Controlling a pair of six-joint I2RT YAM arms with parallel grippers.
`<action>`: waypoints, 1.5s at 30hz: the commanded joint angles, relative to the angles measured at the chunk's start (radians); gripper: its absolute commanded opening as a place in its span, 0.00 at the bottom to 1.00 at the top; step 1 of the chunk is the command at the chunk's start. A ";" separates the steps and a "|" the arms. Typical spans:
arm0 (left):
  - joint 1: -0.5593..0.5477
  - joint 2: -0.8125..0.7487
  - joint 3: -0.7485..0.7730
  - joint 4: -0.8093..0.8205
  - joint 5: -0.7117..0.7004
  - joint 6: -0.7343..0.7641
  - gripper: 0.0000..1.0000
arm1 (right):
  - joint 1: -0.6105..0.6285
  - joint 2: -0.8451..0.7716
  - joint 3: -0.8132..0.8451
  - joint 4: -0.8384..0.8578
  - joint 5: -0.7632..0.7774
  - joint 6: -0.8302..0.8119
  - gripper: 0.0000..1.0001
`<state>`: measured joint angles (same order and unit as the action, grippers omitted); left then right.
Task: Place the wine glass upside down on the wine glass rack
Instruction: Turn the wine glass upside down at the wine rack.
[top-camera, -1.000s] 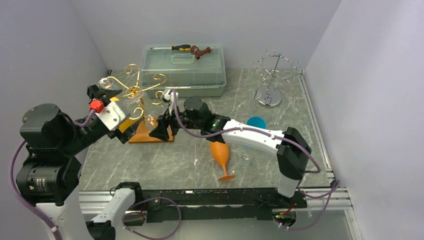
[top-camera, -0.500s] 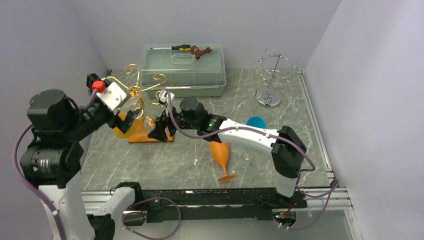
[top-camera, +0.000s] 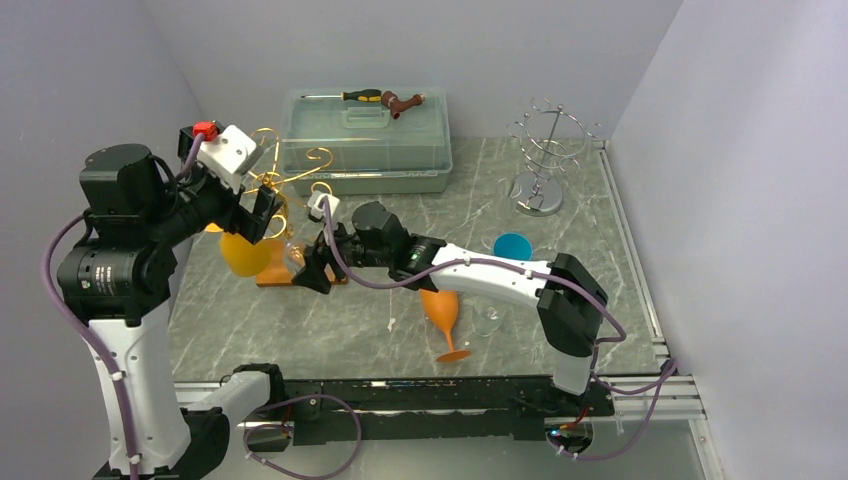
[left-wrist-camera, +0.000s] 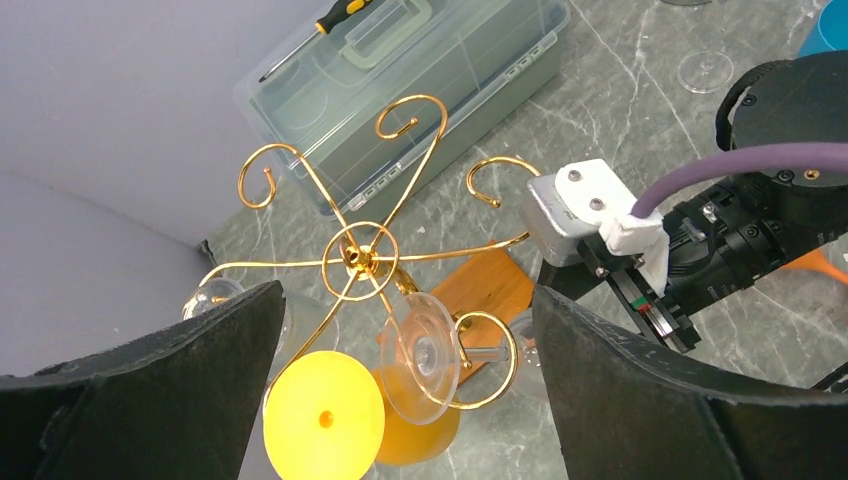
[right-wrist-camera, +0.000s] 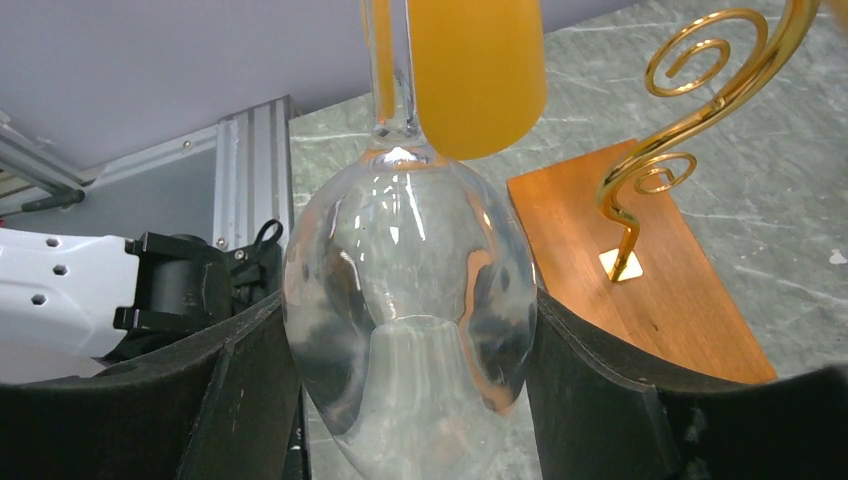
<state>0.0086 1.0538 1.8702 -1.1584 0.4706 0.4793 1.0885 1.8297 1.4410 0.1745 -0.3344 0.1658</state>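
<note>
Hovering over gold rack (left-wrist-camera: 362, 255), my L gripper (top-camera: 260, 215) was spread wide, nothing in it. Yellow glass (left-wrist-camera: 322, 428) hung inverted on one hook. Beside it, clear wine glass (right-wrist-camera: 410, 290) was upside down, foot up at a hook, bowl clamped betw my R gripper (top-camera: 310, 262) pads. Judged nearly done: foot looked seated, couldn't confirm. To do: release + pull back. Orange glass (top-camera: 441, 310) lay on table (top-camera: 330, 330) further R.
</note>
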 joint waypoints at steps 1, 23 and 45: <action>-0.002 -0.002 0.046 -0.019 -0.043 -0.036 0.99 | 0.010 -0.010 0.030 0.097 0.033 -0.048 0.43; -0.002 0.018 0.002 0.006 -0.131 -0.038 0.99 | 0.017 -0.006 -0.042 0.211 0.042 -0.189 0.42; -0.002 0.061 0.006 0.031 -0.236 -0.068 0.99 | 0.019 -0.030 -0.224 0.541 0.050 -0.236 0.42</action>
<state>0.0086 1.1145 1.8660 -1.1660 0.2619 0.4316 1.1049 1.8343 1.2510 0.5419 -0.2951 -0.0605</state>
